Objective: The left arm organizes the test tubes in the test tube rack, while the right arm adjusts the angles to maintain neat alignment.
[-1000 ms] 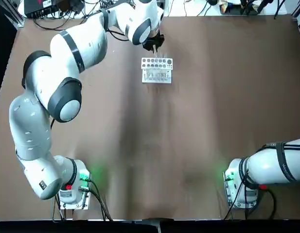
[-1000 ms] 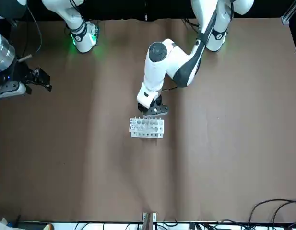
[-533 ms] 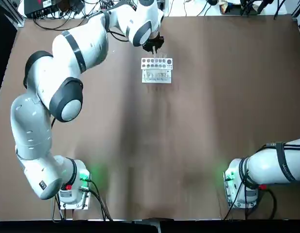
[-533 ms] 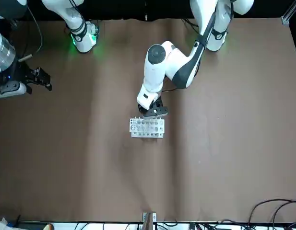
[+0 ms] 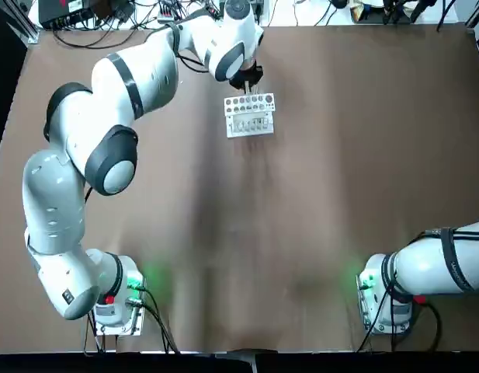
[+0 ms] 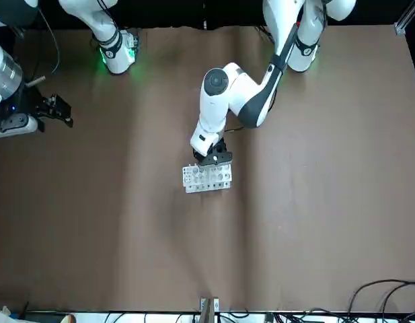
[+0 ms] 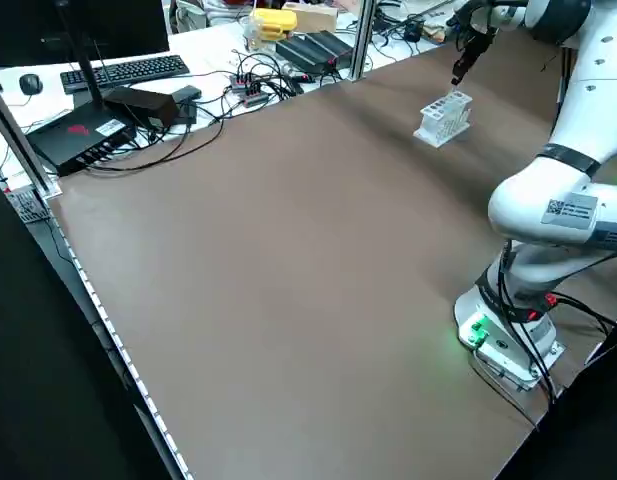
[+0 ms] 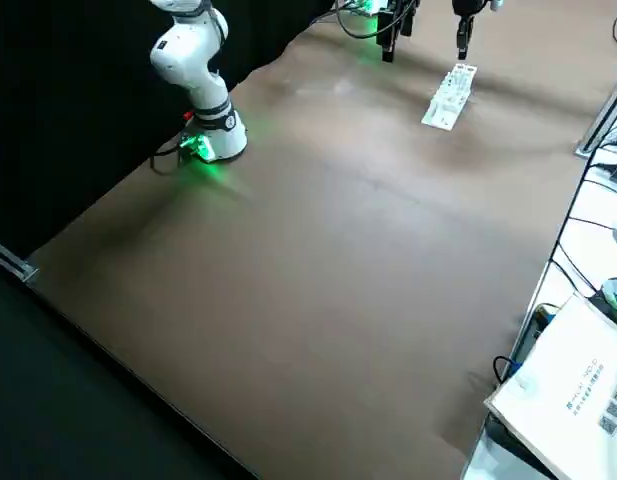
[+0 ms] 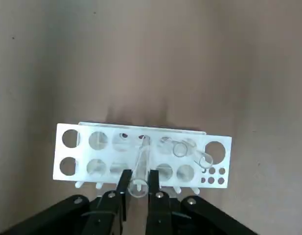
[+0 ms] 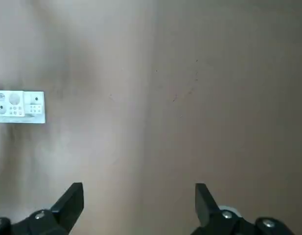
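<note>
The rack (image 5: 250, 115) lies near the table's (image 5: 317, 194) twelve-o'clock edge, slightly askew. At its twelve o'clock the left gripper (image 9: 139, 172) grips one tube (image 9: 142, 159) between its fingers; other tubes (image 9: 202, 157) lean in the holes. Sorting looks partly done, with seating and straightening left. The right gripper (image 10: 139, 185), fingers spread and holding nothing, waits around four o'clock from the rack; room to move seems tightest towards twelve, widest towards six

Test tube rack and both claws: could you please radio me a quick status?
Left claw closed on a test tube, at the rack. Right claw open, off the rack. Other tubes leaning.
</note>
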